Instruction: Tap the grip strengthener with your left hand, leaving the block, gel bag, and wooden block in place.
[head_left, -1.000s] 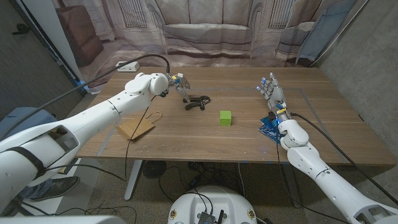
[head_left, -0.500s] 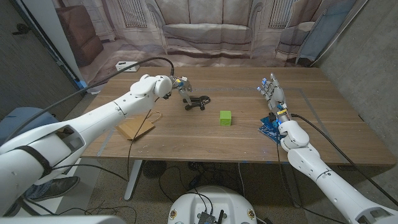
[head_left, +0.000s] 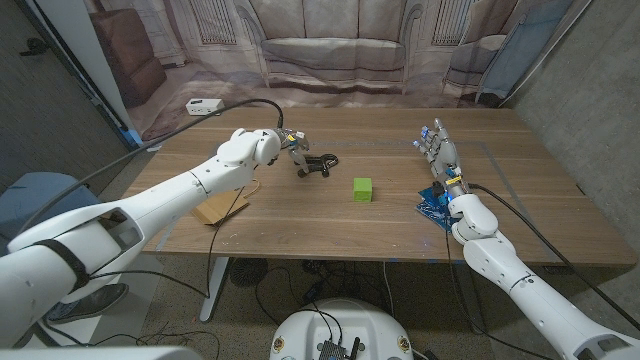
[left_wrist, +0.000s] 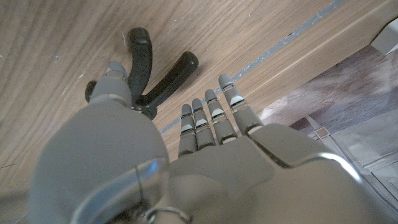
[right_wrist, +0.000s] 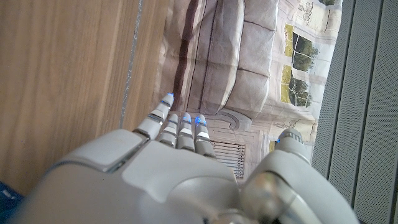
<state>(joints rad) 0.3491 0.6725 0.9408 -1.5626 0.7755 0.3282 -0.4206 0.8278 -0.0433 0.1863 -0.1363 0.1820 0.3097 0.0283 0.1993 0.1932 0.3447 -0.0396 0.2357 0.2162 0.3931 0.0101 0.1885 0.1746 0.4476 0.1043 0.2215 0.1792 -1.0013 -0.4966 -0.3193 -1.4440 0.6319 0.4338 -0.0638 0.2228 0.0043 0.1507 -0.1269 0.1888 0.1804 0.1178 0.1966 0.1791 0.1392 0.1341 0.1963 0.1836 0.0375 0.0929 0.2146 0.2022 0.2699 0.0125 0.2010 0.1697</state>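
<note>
The black grip strengthener lies on the wooden table, left of the middle, its two handles spread apart. My left hand hovers at its left end with fingers stretched out and nothing held; the thumb overlaps the strengthener's coil in the left wrist view, and I cannot tell if it touches. A green block sits to the right of the strengthener. The blue gel bag lies beside my right wrist. My right hand stands upright with straight fingers, holding nothing. The flat wooden block lies at the left.
A white power strip lies at the table's far left corner. A thin cable loops over the wooden block. A printed backdrop of a sofa hangs behind the table. Bare wood stretches between the green block and my right hand.
My left hand has moved right and down, closing in on the grip strengthener's left end. The right hand and the other objects have stayed put.
</note>
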